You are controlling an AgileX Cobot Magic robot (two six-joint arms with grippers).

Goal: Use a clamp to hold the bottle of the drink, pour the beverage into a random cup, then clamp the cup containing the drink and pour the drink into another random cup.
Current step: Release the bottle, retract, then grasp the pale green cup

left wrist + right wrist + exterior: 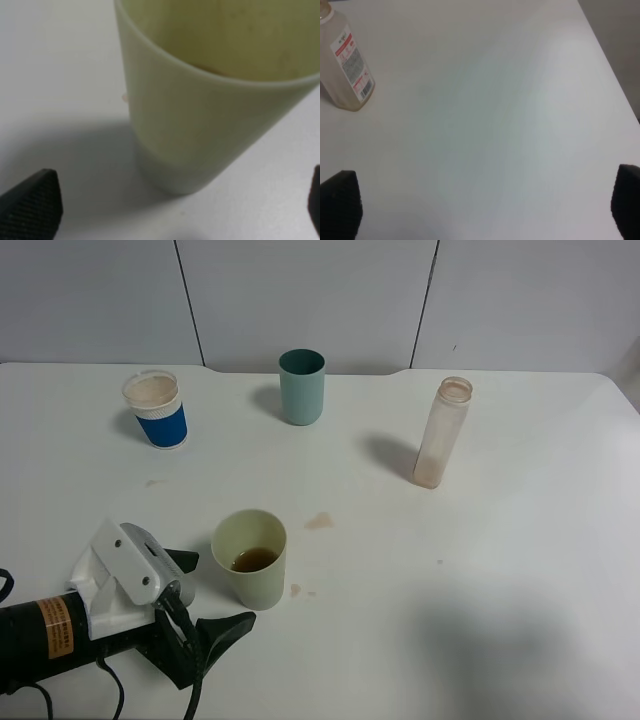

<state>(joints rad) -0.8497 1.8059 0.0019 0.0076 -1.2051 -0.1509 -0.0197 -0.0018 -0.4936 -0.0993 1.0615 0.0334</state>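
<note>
Left gripper (pixel 218 590) wide open right at the pale yellow-green tumbler (pixel 252 565), holding nothing

So the jaws are spread apart low over the white table (pixel 480 570) and the tumbler stands upright just in front of the gap. Can't see either fingertip touching it. There's a shallow pool of brown tea-coloured beverage (pixel 254 559) in its bottom. The right gripper (pixel 484 205) is open too, with only bare table between its tips. The clear plastic bottle (pixel 441 435) stands upright well off to the right with no cap, looking nearly empty. The blue-sleeved paper cup (pixel 156 410) is at the back left and the teal cup (pixel 301 387) at the back middle, both upright. There's a brownish spill mark (pixel 319 521) just right of the tumbler.
</note>
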